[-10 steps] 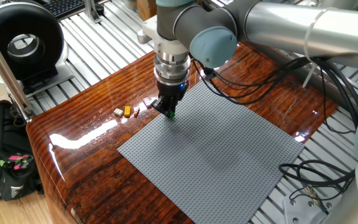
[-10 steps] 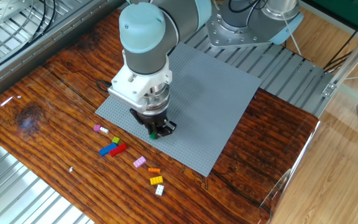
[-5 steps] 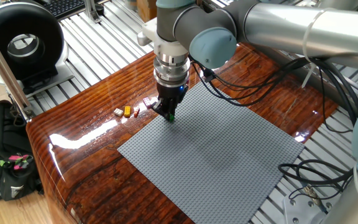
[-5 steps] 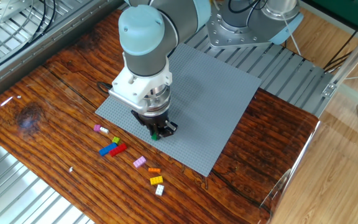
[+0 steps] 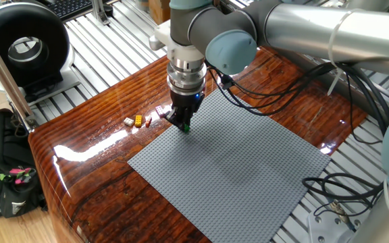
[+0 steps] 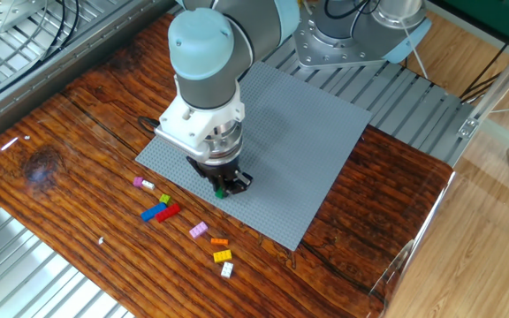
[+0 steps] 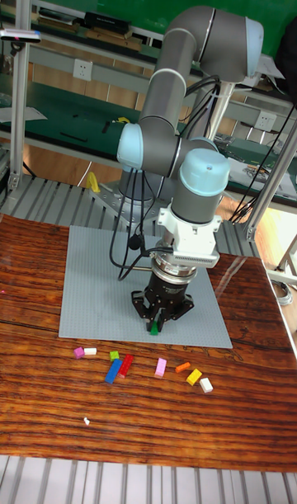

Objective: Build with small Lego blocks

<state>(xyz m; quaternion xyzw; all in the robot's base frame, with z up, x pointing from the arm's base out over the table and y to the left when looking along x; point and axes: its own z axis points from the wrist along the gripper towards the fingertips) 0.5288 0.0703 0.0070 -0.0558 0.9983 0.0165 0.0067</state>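
While the gripper [image 7: 156, 322] clasps a tiny green plastic Lego brick [image 7: 154, 327] just above the large grey studded baseplate [image 6: 316, 132], placing is underway; next, press straight down.

grey baseplate [image 5: 248, 162] on wood table [image 5: 93, 155] | black backpack [image 5: 5, 175] on floor

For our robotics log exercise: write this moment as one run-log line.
gripper: shut on green brick | position: near edge of grey baseplate | loose bricks: on wooden table beside baseplate
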